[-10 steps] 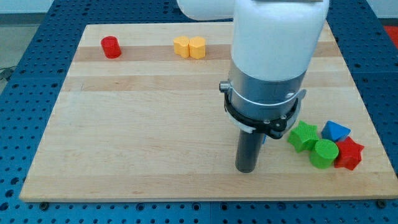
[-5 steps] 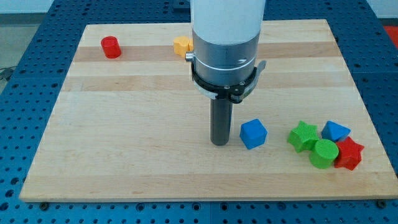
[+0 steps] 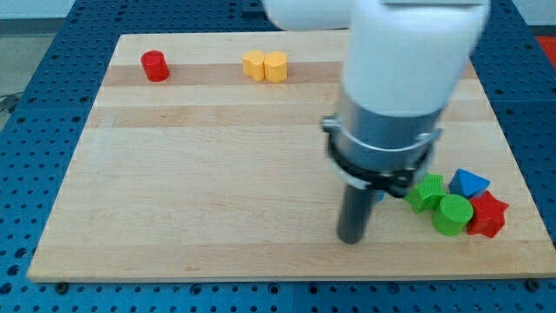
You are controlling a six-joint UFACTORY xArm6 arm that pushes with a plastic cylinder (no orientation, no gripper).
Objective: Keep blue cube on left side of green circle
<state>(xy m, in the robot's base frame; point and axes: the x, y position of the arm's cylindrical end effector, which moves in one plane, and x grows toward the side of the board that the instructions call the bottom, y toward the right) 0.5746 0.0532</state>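
- Wooden counter (image 3: 217,174) rests on a blue perforated base (image 3: 26,104).
- My tip (image 3: 351,239), a bare rod with no hand, touches down left of the green circle (image 3: 453,214).
- Blue cube (image 3: 379,195) is almost wholly hidden behind the rod, left of the green circle.

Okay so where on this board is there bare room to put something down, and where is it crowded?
Bare: the wide stretch left of my tip, below the red cylinder and yellow blocks. Crowded: lower right, where green star, green cylinder, blue block and red star cluster.

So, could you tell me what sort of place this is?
Probably a robotics lab bench: a wooden board on a blue perforated table, toy blocks like the green circle, and my tip.
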